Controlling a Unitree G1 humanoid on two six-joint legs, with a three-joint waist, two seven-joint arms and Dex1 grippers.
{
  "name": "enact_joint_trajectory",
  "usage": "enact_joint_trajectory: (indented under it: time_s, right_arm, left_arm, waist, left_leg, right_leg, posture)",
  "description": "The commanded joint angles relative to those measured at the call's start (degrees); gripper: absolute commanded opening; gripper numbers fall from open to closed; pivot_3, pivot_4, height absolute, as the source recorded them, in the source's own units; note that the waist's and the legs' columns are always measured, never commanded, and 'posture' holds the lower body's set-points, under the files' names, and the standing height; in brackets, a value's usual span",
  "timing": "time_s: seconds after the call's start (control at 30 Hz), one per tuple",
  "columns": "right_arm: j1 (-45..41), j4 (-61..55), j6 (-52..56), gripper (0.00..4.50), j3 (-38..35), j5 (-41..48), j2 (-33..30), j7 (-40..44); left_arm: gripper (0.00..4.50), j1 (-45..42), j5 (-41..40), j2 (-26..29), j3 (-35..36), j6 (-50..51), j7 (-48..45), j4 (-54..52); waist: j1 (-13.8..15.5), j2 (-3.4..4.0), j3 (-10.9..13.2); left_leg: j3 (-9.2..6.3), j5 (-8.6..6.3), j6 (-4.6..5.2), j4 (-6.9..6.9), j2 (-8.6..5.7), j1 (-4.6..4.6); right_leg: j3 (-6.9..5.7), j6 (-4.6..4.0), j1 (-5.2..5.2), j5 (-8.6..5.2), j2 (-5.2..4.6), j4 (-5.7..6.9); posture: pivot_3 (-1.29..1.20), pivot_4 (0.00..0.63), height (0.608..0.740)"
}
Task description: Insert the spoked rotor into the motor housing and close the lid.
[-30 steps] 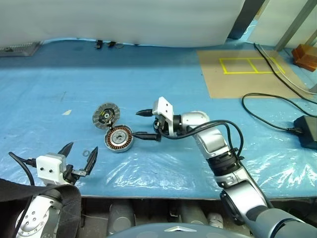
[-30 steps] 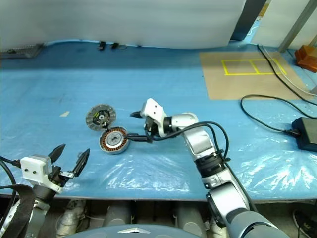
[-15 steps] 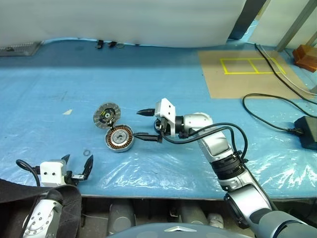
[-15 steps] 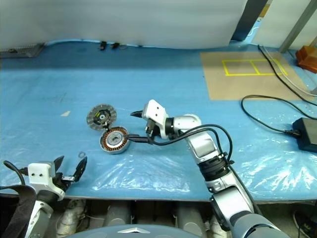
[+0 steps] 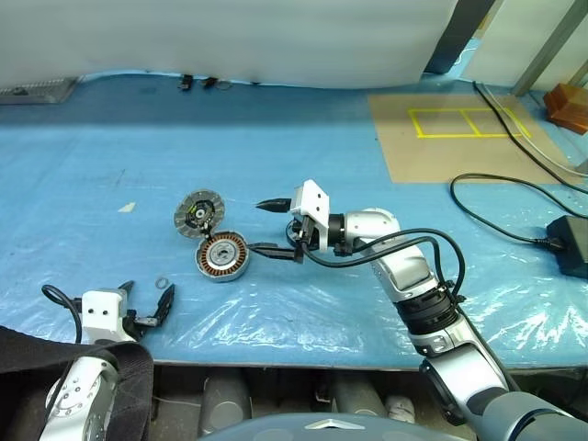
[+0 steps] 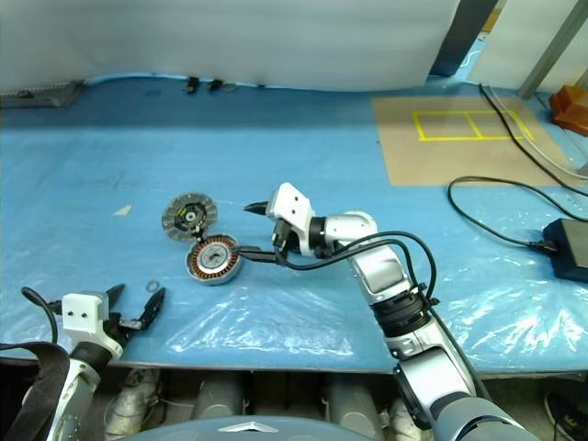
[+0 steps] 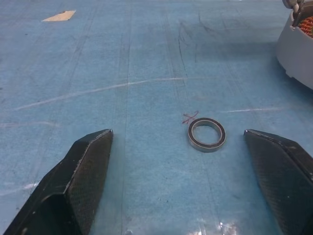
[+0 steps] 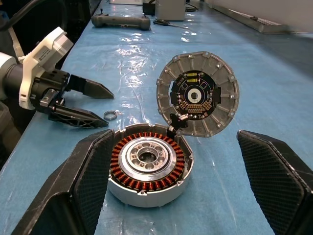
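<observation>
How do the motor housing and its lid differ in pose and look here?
The motor housing lies flat on the blue table; the lid stands tilted up at the housing's far edge. The housing shows a ring of copper windings around a silver centre; the lid's facing side shows grey radial segments around a dark hub with a circuit board. Both are round, with similar diameter and grey metal rims.

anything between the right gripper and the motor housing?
Nothing visible. The right gripper is open, with the motor housing on bare blue sheet directly ahead of its fingers. The lid stands tilted at the housing's far edge, behind it, not in the path.
</observation>
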Motion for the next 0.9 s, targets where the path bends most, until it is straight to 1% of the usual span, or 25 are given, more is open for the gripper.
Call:
enact_joint_trajectory:
  time_s: [0.03, 0.13, 0.23, 0.33, 0.4, 0.53, 0.6, 0.7, 0.83, 0.9]
  right_arm:
    - [-0.3, -2.3, -0.3, 4.19, 0.0, 1.3, 0.0, -0.5]
    - [-0.4, -2.2, -0.4, 4.19, 0.0, 1.4, -0.1, -0.7]
    - [-0.7, -1.9, -0.5, 4.24, 0.0, 1.4, -0.2, -1.0]
    - [-1.0, -1.6, -0.7, 4.24, 0.0, 1.3, -0.3, -1.1]
    - [-1.2, -1.5, -0.9, 4.24, 0.1, 1.2, -0.3, -1.2]
    - [-1.2, -1.4, -1.0, 4.24, 0.0, 1.1, -0.5, -1.4]
    - [-1.2, -1.3, -1.0, 4.24, -0.2, 1.1, -0.7, -1.5]
    - [-0.9, -1.2, -0.1, 4.24, -1.0, 1.8, -1.2, -1.7]
    - [0.2, -2.5, 2.2, 4.24, -2.7, 4.5, -2.1, -1.6]
    - [1.4, -3.0, 1.6, 4.24, -1.9, 3.3, -4.0, -1.2]
  left_arm:
    - [4.50, 0.3, 0.9, 0.5, -0.3, -0.5, -0.7, 1.6]
    - [4.50, 0.4, 1.3, 0.5, -0.5, -1.1, -1.2, 2.9]
    - [3.92, 0.5, 1.0, 0.5, -0.7, -1.1, -1.8, 3.3]
    - [2.97, 0.6, 1.1, 0.5, -0.6, -1.5, -2.2, 3.8]
    - [2.20, 0.7, 1.1, 0.5, -0.5, -1.7, -2.3, 4.1]
    - [0.83, 0.6, 1.4, 0.6, -0.5, -1.9, -2.2, 4.4]
    - [0.76, 0.1, 1.6, 0.7, -0.7, -2.5, -2.5, 4.8]
    - [0.76, -1.5, -0.3, 1.1, -0.7, -2.9, -4.4, 3.2]
    - [0.76, -3.5, -3.8, 3.4, -1.4, -2.9, -10.3, -0.8]
    - [0.76, -4.5, -5.5, 4.8, -1.7, -2.2, -12.4, -2.7]
  waist:
    - [0.0, 0.00, 0.0]
    - [0.0, 0.01, 0.0]
    - [0.0, 0.01, 0.0]
    - [0.0, 0.01, 0.0]
    - [0.0, 0.02, 0.0]
    - [0.0, 0.02, 0.0]
    - [0.0, 0.04, 0.0]
    - [0.0, 0.04, 0.0]
    - [0.2, -0.02, 0.0]
    - [0.4, -0.05, 0.0]
  left_leg:
    - [0.00, 0.00, 0.00, 0.01, 0.00, 0.00]
    - [0.00, 0.00, 0.00, 0.00, -0.02, 0.00]
    - [0.00, 0.00, 0.00, 0.00, -0.02, 0.01]
    - [0.00, 0.00, 0.00, 0.00, -0.02, 0.02]
    - [0.00, 0.00, 0.00, 0.00, -0.02, 0.02]
    - [0.00, 0.00, 0.00, -0.01, -0.02, 0.04]
    - [0.00, 0.00, 0.00, -0.01, -0.02, 0.04]
    - [0.00, 0.00, 0.00, -0.01, -0.03, 0.05]
    - [-0.02, 0.00, 0.00, 0.03, -0.03, 0.01]
    - [-0.02, 0.00, 0.00, 0.03, -0.03, -0.01]
  right_leg:
    - [0.00, 0.01, 0.01, -0.01, 0.00, 0.00]
    - [0.00, -0.02, 0.01, 0.01, -0.02, 0.00]
    - [0.00, -0.07, 0.02, 0.04, -0.01, 0.00]
    - [0.00, -0.08, 0.03, 0.05, -0.02, 0.00]
    - [0.00, -0.08, 0.03, 0.05, -0.02, 0.00]
    - [0.00, -0.08, 0.03, 0.05, -0.01, 0.00]
    - [0.01, -0.07, 0.04, 0.04, -0.02, 0.00]
    - [0.00, 0.02, 0.04, -0.01, -0.02, 0.00]
    - [0.00, 0.01, 0.04, 0.00, -0.02, 0.01]
    - [0.00, -0.30, 0.04, 0.18, -0.02, 0.00]
  posture:
    - [0.00, 0.150, 0.740]
    - [0.00, 0.150, 0.740]
    - [0.00, 0.150, 0.740]
    - [0.00, 0.150, 0.740]
    - [0.00, 0.150, 0.740]
    - [0.00, 0.150, 0.740]
    - [0.00, 0.150, 0.740]
    - [0.00, 0.150, 0.740]
    - [0.00, 0.150, 0.740]
    - [0.00, 0.150, 0.740]
